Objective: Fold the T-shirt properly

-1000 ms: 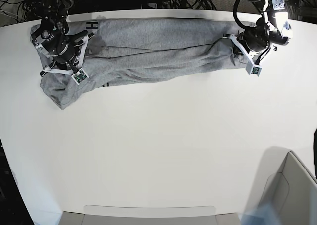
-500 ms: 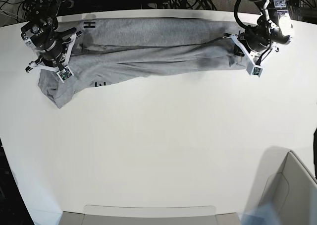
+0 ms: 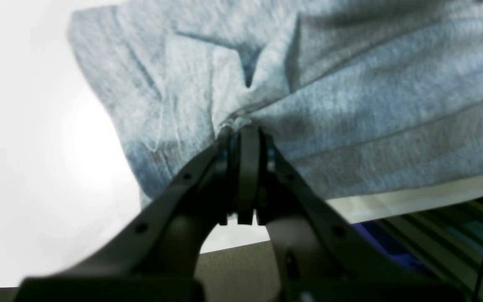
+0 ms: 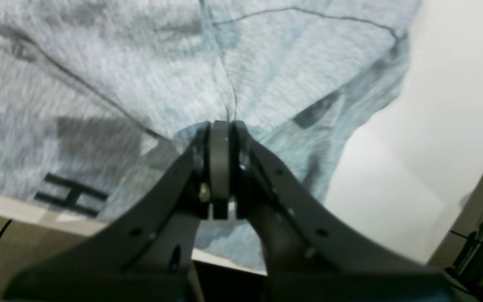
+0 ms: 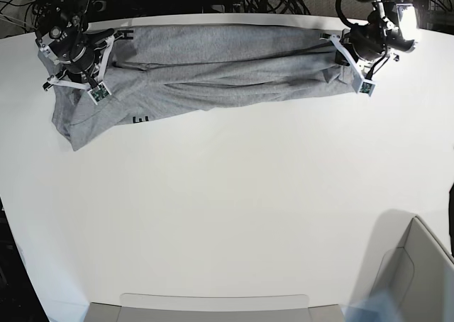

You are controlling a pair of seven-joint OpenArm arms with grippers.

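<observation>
We see both black metal grippers, left [image 3: 243, 130] and right [image 4: 227, 123], pinching the rumpled heather-grey cotton T-shirt [image 5: 234, 88].
It spans the base view's top; a black "H", lower left in our right wrist view, is outside the left's.

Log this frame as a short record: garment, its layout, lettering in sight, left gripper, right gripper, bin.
garment: heather-grey T-shirt
layout: long, creased band along the table's far side, one corner hanging toward the near side at the base view's left
lettering: partial, black
left gripper: closed on the T-shirt
right gripper: closed on the T-shirt
bin: grey, base view's lower right
</observation>
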